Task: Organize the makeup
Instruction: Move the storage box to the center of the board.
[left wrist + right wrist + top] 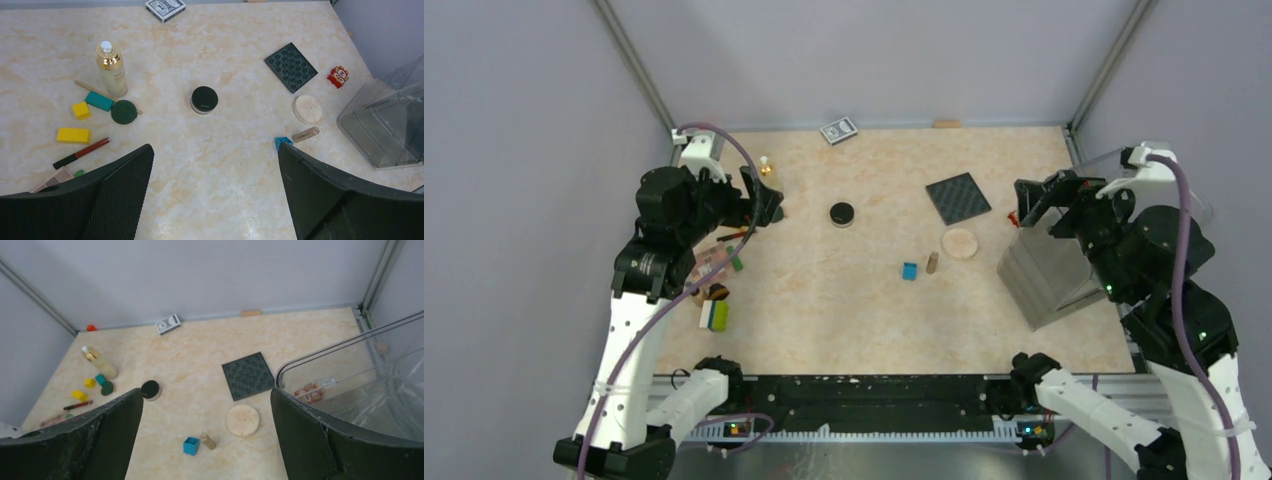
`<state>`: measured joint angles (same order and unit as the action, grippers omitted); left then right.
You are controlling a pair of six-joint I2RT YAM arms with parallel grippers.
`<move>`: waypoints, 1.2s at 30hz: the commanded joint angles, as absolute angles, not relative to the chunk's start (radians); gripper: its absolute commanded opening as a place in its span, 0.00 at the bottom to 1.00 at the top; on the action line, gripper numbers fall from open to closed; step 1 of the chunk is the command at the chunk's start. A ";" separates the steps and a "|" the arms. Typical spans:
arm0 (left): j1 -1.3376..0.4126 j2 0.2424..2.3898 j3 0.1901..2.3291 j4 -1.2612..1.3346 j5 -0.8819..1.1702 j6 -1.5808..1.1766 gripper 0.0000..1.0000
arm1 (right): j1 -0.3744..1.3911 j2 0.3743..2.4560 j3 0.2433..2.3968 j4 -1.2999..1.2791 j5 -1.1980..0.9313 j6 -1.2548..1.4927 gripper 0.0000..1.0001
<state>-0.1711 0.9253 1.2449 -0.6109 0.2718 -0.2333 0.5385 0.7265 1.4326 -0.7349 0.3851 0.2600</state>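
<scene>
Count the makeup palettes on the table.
2. The dark square palette lies right of centre, toward the clear bin. The pinkish checkered palette lies at the left, beside the red pencil, partly hidden. More may be hidden.

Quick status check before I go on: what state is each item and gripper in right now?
Left gripper: open, holding nothing.
Right gripper: open, holding nothing.
Gold-capped bottle: upright, cap on.
Black round compact: lid shut, lying flat.
Tan tube: standing upright.
Dark square palette: lying flat.
Clear bin: upright, open-topped.
</scene>
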 commanded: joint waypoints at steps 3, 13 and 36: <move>-0.167 0.903 1.270 -0.588 0.243 -0.200 0.99 | 0.537 0.795 1.438 -0.767 0.489 0.210 0.97; -0.167 0.877 1.303 -0.617 0.253 -0.085 0.99 | 0.537 0.861 1.528 -0.818 0.531 0.209 0.96; -0.169 0.904 1.094 -0.473 0.229 -0.112 0.99 | 0.428 1.123 1.688 -1.114 0.716 0.239 0.94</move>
<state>-0.1711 0.9047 1.1217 -0.5667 0.2016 -0.0975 0.5133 1.1019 1.6714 -1.1213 0.7895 0.2871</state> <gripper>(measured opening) 0.989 0.957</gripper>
